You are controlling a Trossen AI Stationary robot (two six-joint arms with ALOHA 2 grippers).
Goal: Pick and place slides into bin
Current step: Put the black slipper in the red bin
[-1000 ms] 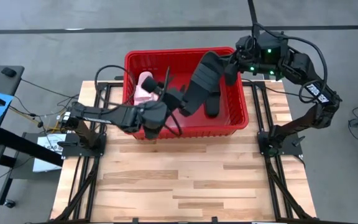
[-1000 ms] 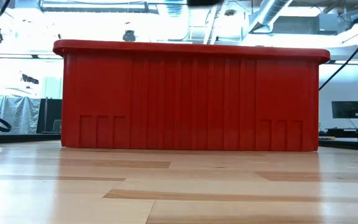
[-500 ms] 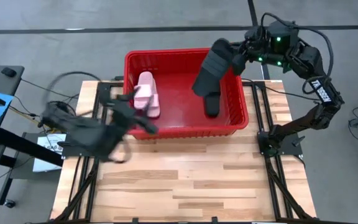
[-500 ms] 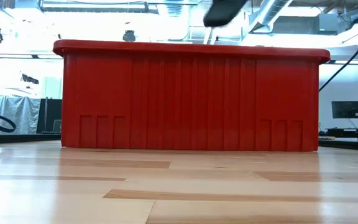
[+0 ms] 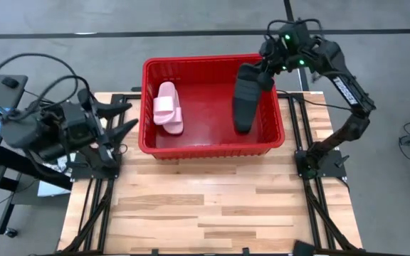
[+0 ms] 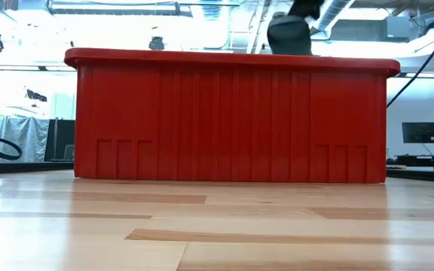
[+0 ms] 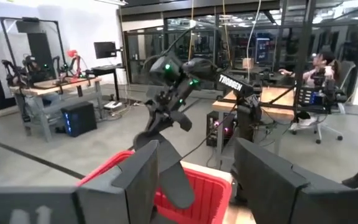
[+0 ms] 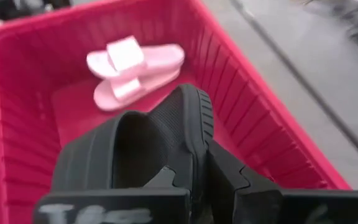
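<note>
**Right arm lowering black slide into bin**

Since the earlier frames, the left gripper has pulled back to the table's left edge and is waiting there with fingers spread and empty. The right gripper is clamping a black slide, hanging toe-down over the bin's right half. Another black slide is lying beneath it; two pink slides are lying stacked toward the left wall. Judgement: lower the slide fully below the rim before releasing, keeping clear of the right wall.
</note>
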